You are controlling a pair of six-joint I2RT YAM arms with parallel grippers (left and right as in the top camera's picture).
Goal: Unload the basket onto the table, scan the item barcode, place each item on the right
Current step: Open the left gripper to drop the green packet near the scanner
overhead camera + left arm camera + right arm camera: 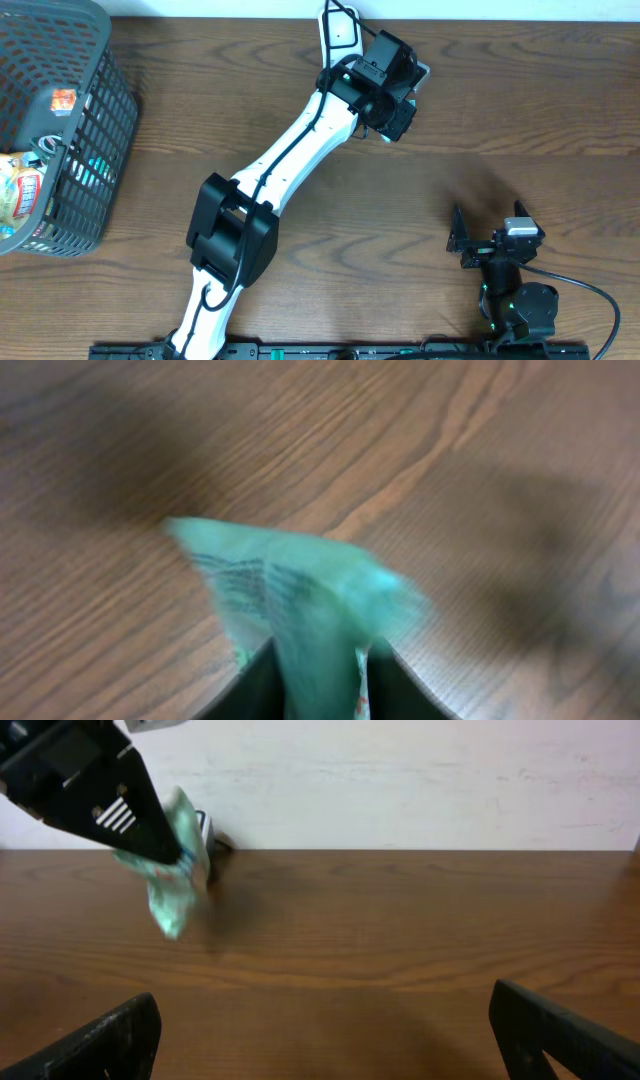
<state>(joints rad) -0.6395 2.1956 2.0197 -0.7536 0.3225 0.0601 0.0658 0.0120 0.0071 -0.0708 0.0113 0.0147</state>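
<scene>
Left wrist view smeared: green packet (300, 600) blurred, its print unreadable (barcode or not, I can't say). It's between left gripper's fingers. Overhead mostly hides it under that gripper. Basket (105, 130) cut by left edge.

Here's the dark wood-grain table (480, 110) stretching wide, and sitting on it at the far left is a dark mesh basket (105, 130) with packets (20, 190) piled inside, a black cable (592, 290) looping at the near right, a black rail (330, 352) along the near edge.
</scene>
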